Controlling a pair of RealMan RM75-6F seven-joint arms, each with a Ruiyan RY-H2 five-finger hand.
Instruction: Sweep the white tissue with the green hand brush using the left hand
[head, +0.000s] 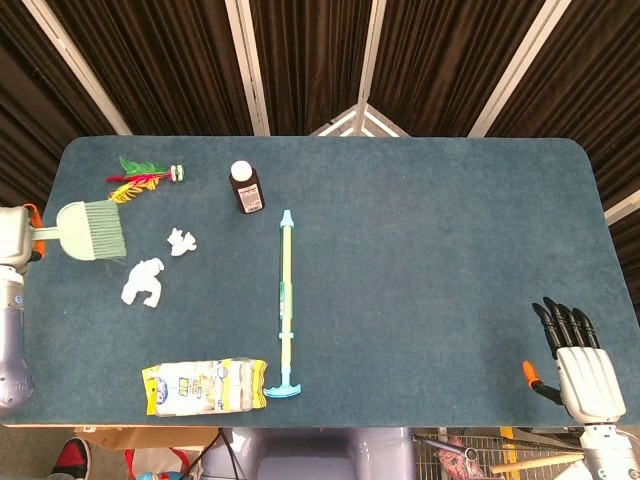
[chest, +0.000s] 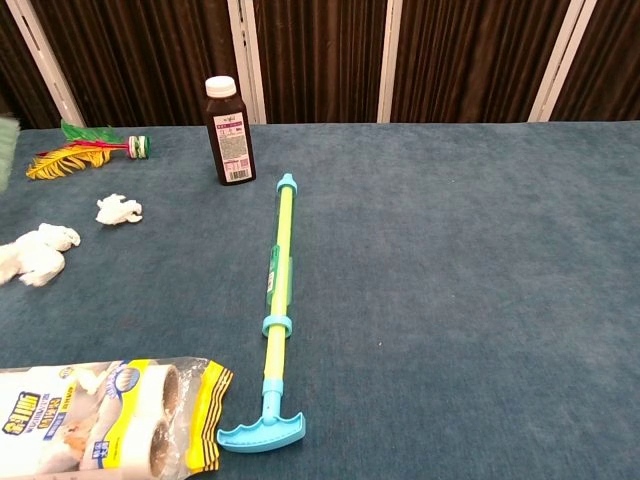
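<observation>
Your left hand (head: 12, 235) grips green brush (head: 88, 230) at table edge, two tissue bits (head: 143, 281) beside bristles; right hand (head: 585, 365) open, idle.
</observation>
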